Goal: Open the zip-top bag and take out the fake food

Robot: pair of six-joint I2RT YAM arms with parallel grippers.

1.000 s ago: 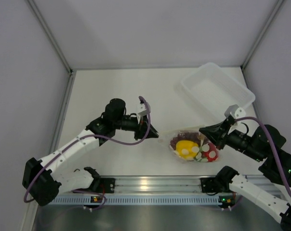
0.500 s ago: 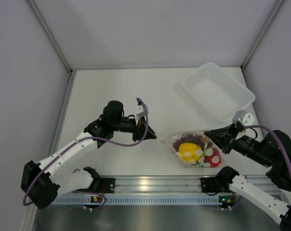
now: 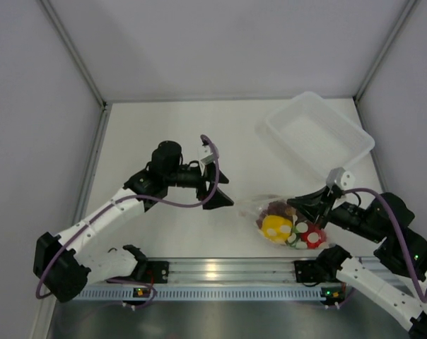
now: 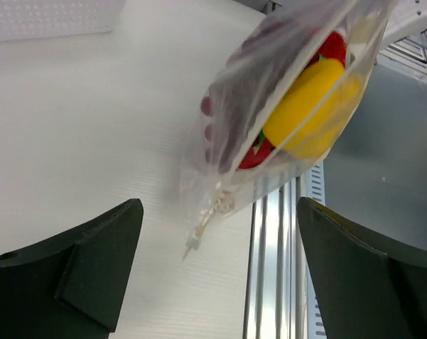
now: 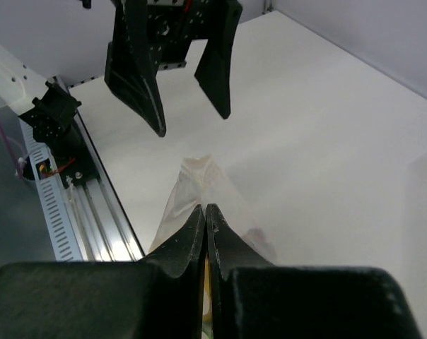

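Note:
The zip-top bag [image 3: 281, 220] is clear and crinkly and hangs from my right gripper [image 3: 295, 203], which is shut on its upper edge. Through the plastic shows the fake food: a yellow pepper [image 3: 274, 226], dark grapes [image 3: 276, 208] and a red piece [image 3: 312, 239]. My left gripper [image 3: 226, 189] stands open just left of the bag and touches nothing. In the left wrist view the bag [image 4: 270, 85] dangles ahead of the wide-apart fingers [image 4: 100, 247], its pointed corner [image 4: 194, 244] between them. The right wrist view has the shut gripper [image 5: 205, 209] pinching the bag [image 5: 199, 176].
A rigid clear tray [image 3: 273, 130] lies at the back right of the white table [image 3: 164, 134]. The metal rail [image 3: 220, 270] with both arm bases runs along the near edge, close under the bag. Grey walls close in the sides and back.
My left gripper has let go of the bag's left corner and opened wide. The right gripper has shifted a little toward the near edge with the bag.

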